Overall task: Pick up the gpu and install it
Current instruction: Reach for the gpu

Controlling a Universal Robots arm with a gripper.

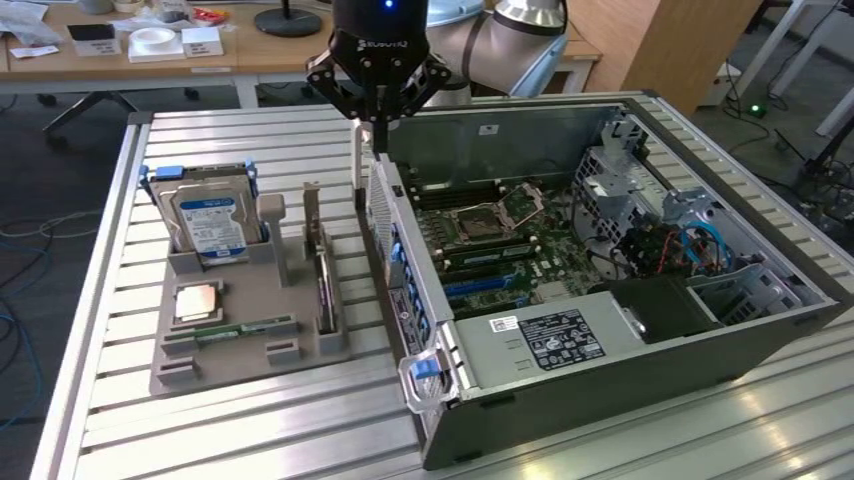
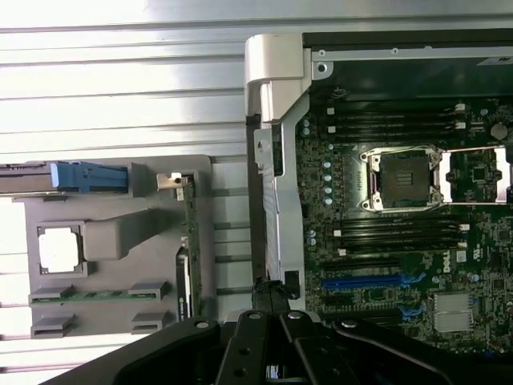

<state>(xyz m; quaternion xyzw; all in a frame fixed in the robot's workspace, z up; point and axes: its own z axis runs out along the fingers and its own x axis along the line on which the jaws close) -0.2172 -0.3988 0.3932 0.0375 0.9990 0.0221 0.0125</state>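
The gpu [image 1: 322, 275] is a thin dark card standing on edge in the right-hand slot of the grey holder [image 1: 260, 362], its silver bracket end toward the back. In the wrist view the gpu [image 2: 189, 249] appears edge-on beside the case wall. My gripper [image 1: 379, 148] hangs shut, with nothing between its fingers, above the back corner of the open computer case [image 1: 534, 345]. It is behind the card, to the exterior view's right of it, and well clear of it. The closed gripper [image 2: 271, 303] points down at the case's side wall.
The holder also carries a blue-labelled hard drive [image 1: 211, 218], a square processor [image 1: 198, 300] and a green memory stick [image 1: 248, 328]. Inside the case lies the motherboard [image 1: 501, 240] with blue expansion slots [image 2: 362, 282]. All rest on a slatted metal table [image 1: 94, 300].
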